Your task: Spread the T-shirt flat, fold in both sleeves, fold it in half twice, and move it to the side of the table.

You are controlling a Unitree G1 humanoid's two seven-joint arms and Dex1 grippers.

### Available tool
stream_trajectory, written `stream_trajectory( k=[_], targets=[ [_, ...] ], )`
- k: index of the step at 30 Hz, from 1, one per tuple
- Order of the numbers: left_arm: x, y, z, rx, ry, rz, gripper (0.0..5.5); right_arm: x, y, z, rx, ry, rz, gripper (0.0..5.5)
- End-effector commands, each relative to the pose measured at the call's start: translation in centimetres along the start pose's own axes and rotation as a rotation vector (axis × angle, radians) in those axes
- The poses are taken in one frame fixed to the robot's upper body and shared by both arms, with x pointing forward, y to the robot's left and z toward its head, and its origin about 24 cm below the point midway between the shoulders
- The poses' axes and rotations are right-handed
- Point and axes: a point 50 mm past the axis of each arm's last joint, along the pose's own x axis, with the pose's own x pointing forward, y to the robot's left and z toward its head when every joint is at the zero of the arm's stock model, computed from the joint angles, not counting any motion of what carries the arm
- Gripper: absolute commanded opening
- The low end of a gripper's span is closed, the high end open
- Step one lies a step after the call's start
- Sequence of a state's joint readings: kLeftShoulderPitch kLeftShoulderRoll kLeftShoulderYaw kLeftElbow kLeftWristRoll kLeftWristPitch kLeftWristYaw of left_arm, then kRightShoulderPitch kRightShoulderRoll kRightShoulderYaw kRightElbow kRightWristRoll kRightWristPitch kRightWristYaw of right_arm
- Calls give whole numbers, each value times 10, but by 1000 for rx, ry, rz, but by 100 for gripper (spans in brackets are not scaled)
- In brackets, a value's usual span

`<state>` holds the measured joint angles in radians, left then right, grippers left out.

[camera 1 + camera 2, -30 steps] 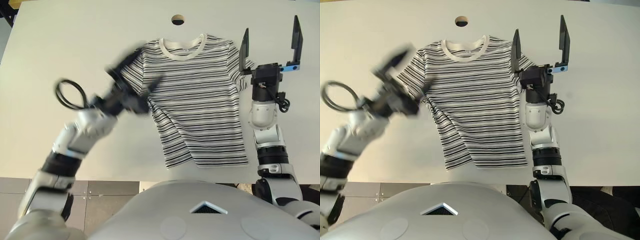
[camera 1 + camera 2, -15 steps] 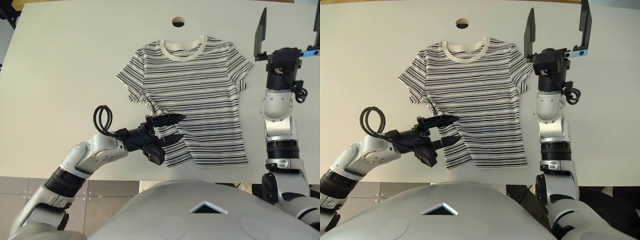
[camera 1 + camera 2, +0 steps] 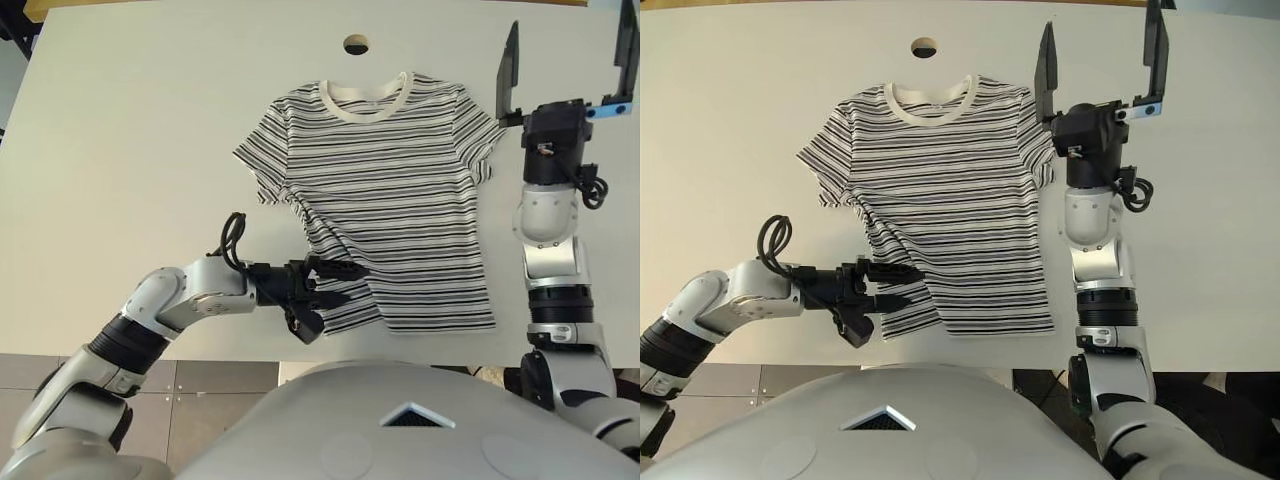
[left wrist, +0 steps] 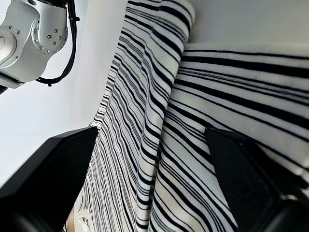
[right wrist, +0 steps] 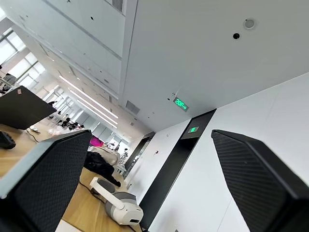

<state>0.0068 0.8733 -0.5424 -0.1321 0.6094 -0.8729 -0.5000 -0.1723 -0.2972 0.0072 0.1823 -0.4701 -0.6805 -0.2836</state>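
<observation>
The black-and-white striped T-shirt (image 3: 390, 180) lies face up on the white table (image 3: 150, 130), collar at the far side. A diagonal crease bunches its lower left side. My left gripper (image 3: 345, 284) is low over that lower left hem, open, one finger on each side of the bunched fold. In the left wrist view the striped T-shirt (image 4: 159, 121) runs between the dark fingers (image 4: 48, 179). My right gripper (image 3: 566, 55) is raised beside the right sleeve, fingers pointing up, open and holding nothing. Its fingers (image 5: 260, 188) frame a ceiling in the right wrist view.
A round hole (image 3: 355, 43) in the table lies just beyond the collar. The table's near edge (image 3: 250, 358) runs close under the shirt's hem, with tiled floor below. Bare tabletop spreads to the left of the shirt.
My left arm swung from the left sleeve down to the lower left hem and dropped closer to the cloth. The right gripper rose, then shifted slightly left.
</observation>
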Motion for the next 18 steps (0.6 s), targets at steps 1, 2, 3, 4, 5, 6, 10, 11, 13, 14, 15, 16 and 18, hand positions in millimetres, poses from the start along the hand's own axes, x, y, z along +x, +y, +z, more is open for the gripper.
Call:
stream_trajectory(
  k=[1,2,3,4,5,6,10,11,13,14,15,16,18],
  targets=[
    [-35,-34,6,-88,74,-231,415,1,5,1,1,2,5,457],
    [-42,-33,7,-105,91,-218,415,1,7,1,3,2,9,457],
    [-48,-32,6,-117,111,-204,415,1,7,1,2,3,10,457],
    [-54,-31,5,-133,141,-190,415,0,7,1,1,5,13,457],
    [-59,-33,6,-156,161,-179,415,0,8,0,0,8,16,457],
    [-62,-35,8,-179,169,-173,415,-1,7,-1,-2,11,18,457],
    [-66,-44,9,-234,233,-134,415,0,7,-3,-5,14,27,457],
    [-67,-44,7,-236,254,-123,415,0,7,-3,-6,12,32,457],
    [-67,-46,9,-252,267,-99,415,1,6,-4,-8,11,38,457],
    [-67,-46,10,-256,271,-83,415,1,5,-5,-11,11,38,457],
    [-68,-44,12,-257,274,-64,415,1,4,-6,-14,11,39,457],
    [-68,-42,14,-259,273,-44,415,1,3,-6,-16,11,40,457],
    [-72,-36,18,-248,290,4,415,2,3,-6,-18,9,46,457]
  ],
)
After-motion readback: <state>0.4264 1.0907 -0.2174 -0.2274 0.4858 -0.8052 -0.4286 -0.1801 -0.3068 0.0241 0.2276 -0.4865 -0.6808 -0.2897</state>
